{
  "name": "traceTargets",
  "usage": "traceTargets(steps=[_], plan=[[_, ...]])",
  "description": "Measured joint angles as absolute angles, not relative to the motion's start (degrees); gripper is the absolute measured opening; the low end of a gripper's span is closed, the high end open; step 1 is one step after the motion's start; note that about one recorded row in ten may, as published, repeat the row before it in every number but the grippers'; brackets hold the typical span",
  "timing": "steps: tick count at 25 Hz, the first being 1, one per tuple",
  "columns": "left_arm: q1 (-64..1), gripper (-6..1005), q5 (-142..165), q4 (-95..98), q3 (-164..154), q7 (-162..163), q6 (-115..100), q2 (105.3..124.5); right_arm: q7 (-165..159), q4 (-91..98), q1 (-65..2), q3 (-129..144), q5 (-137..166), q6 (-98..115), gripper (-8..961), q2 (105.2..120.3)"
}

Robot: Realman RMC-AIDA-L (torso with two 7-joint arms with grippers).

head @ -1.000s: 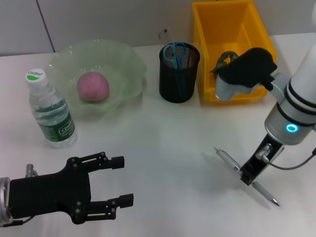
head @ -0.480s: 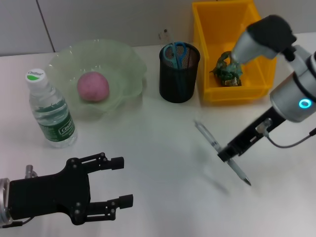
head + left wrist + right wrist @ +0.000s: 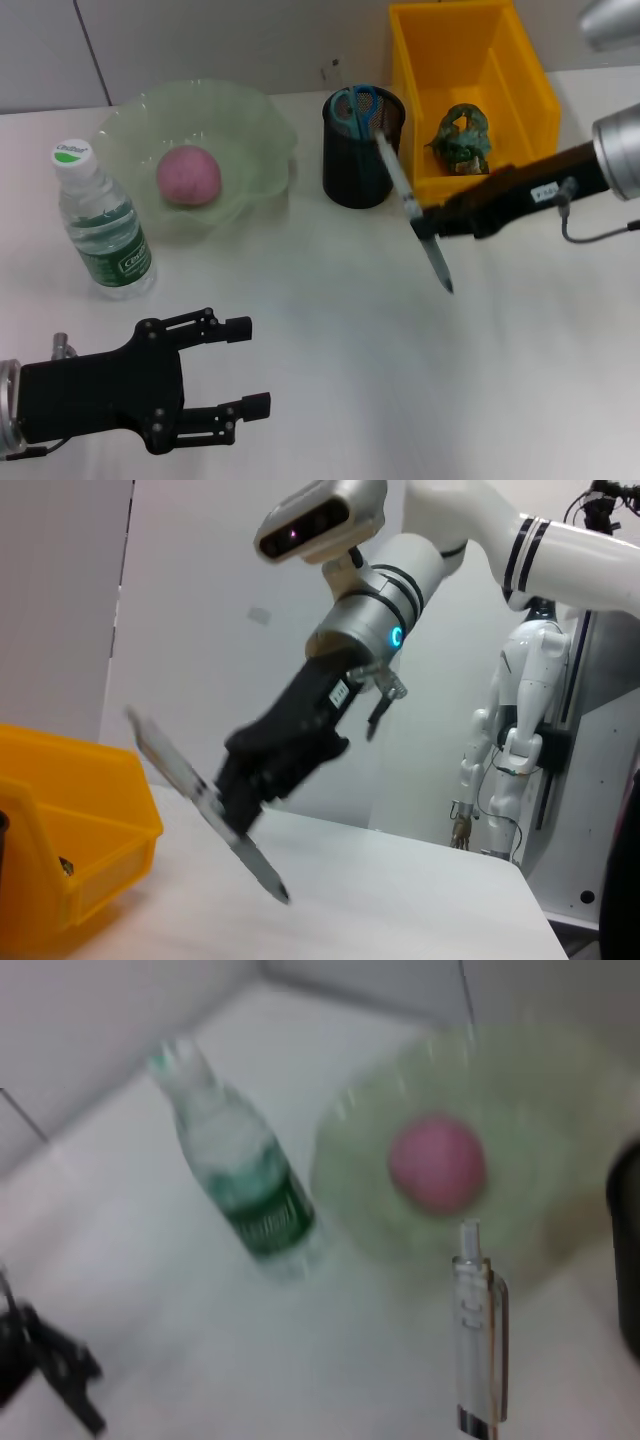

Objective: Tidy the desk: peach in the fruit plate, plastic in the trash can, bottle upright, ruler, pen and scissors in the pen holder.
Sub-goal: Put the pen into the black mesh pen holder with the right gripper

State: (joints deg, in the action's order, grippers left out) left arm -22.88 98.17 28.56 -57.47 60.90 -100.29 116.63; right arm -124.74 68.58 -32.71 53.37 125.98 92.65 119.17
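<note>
The right hand (image 3: 428,222) is clamped on the pen (image 3: 412,212), held off the surface just beside the pen holder (image 3: 362,148). The pen's long axis slants, upper end nearest the holder's rim (metal tip pointing away). The left hand (image 3: 235,378), fingers apart, sits idle far from the holder.

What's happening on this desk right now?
The right gripper holds the pen tilted in the air beside the pen holder, which already contains the scissors. The peach sits in the fruit plate, the bottle stands upright, and crumpled plastic lies in the trash can. The left gripper rests open near the desk's front edge.
</note>
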Motion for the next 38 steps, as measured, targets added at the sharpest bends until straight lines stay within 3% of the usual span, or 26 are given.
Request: traceTargets(steps=[27, 38], plan=[[-23.3, 803, 98.2, 28.3, -57.4, 60.9, -100.1, 117.13, -79.9, 41.0, -32.3, 43.1, 91.3, 75.0, 135, 119.28], [-23.4, 803, 98.2, 28.3, -57.5, 62.6, -98.5, 117.85, -65.4, 30.3, -35.4, 43.3, 85.8, 69.8, 134, 119.57]])
